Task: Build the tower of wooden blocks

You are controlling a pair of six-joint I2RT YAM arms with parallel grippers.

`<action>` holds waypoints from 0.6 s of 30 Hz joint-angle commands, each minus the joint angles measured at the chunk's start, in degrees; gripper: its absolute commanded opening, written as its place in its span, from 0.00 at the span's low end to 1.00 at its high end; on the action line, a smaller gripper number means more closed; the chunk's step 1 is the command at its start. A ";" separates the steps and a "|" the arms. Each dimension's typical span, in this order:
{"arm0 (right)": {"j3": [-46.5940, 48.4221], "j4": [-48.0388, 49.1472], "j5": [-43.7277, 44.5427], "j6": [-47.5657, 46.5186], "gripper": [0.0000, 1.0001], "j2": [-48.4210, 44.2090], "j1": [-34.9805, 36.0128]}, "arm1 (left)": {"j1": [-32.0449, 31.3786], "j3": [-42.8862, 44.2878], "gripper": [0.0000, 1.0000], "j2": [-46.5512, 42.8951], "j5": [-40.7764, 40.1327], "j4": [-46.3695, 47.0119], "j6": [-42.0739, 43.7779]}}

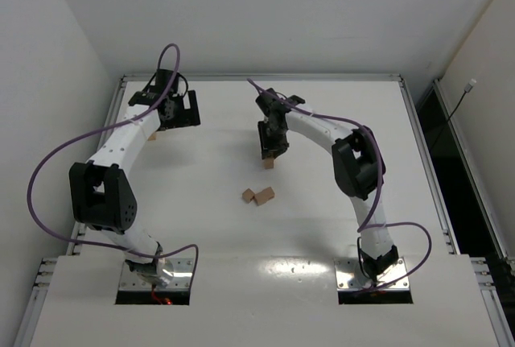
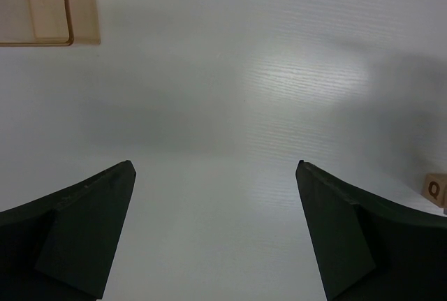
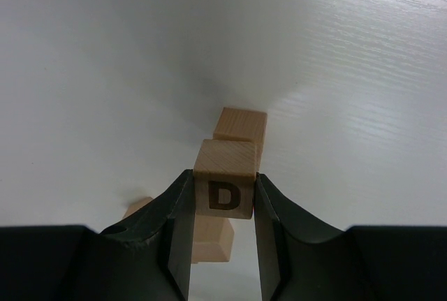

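right wrist view shows the right gripper (image 3: 223,184) clamped on a d block (image 3: 225,160), one finger on each side face. the lettered face is toward the camera and the block is raised off the table (image 3: 363,70). just beyond it stands the tower (image 3: 241,127), which looks like a single cube on the table, though i cannot tell for sure how many are stacked there. from above it sits right under that gripper. two more blocks (image 1: 265,195) lie touching each other nearer the arm bases, and the left wrist view catches a q block (image 2: 434,189) at its right edge. the left gripper (image 2: 214,168) hangs wide open over the table, holding nothing. these cubes look light, rigid and smooth-faced, so a squeeze on two opposite flat faces near the middle should hold without crushing. the greater risk seems to be the stack, which will likely topple if a block lands off-centre or gets nudged as the fingers part.
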 commanded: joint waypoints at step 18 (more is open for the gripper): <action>0.64 2.19 -0.35 -2.70 0.61 -0.11 0.91 | 0.32 3.35 1.00 1.22 0.35 0.60 0.16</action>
